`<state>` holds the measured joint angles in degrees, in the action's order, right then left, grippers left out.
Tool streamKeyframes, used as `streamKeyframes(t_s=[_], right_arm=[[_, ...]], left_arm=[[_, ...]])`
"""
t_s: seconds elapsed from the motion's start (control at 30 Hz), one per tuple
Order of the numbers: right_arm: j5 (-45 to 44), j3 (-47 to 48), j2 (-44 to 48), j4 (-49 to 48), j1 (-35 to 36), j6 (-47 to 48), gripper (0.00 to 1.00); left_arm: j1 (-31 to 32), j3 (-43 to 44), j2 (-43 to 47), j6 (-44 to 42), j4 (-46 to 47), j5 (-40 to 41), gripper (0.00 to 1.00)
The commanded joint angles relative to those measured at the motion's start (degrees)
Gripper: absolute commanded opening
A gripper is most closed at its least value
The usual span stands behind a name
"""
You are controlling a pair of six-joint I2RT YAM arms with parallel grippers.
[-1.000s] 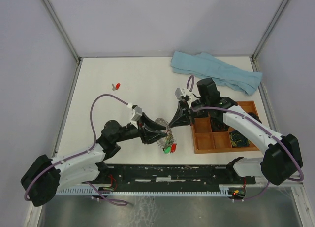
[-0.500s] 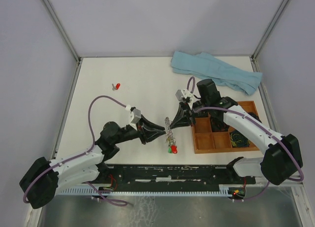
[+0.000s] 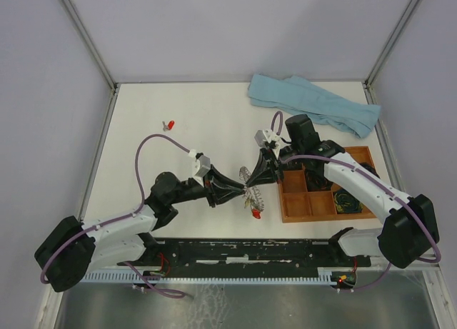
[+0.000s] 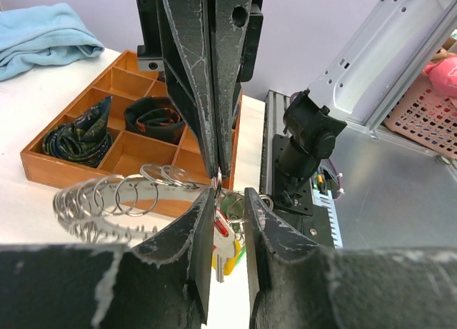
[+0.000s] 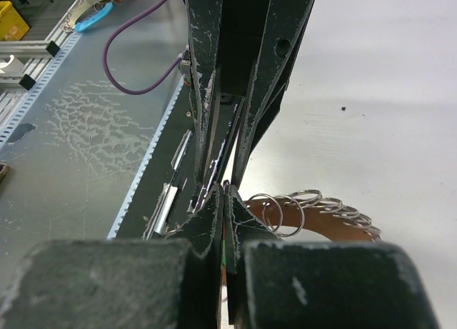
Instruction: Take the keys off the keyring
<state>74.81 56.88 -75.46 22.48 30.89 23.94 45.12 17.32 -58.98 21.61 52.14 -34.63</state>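
Where pale walls (image 3: 235, 29) meet, a white table (image 3: 207, 122) bears a towel (image 3: 307, 104).

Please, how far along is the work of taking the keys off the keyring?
Done: one red key lies loose on the table. In hand: the right gripper pinches the keyring, and the left gripper straddles the hanging keys; grip unclear. Left: those red and green keys are still attached.
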Motion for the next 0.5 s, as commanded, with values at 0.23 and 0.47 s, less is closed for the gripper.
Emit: streamKeyframes(t_s=[0.23, 0.47], right_arm=[[3.9, 3.1, 0.7, -0.9, 0.2, 0.9, 0.01], [3.8, 3.1, 0.7, -0.9, 0.2, 0.9, 0.01]], left_arm=[[0.3, 2.9, -2.0, 1.1, 5.3, -2.2, 0.28], [0.5, 3.6, -2.8, 1.1, 5.1, -3.1, 0.23]])
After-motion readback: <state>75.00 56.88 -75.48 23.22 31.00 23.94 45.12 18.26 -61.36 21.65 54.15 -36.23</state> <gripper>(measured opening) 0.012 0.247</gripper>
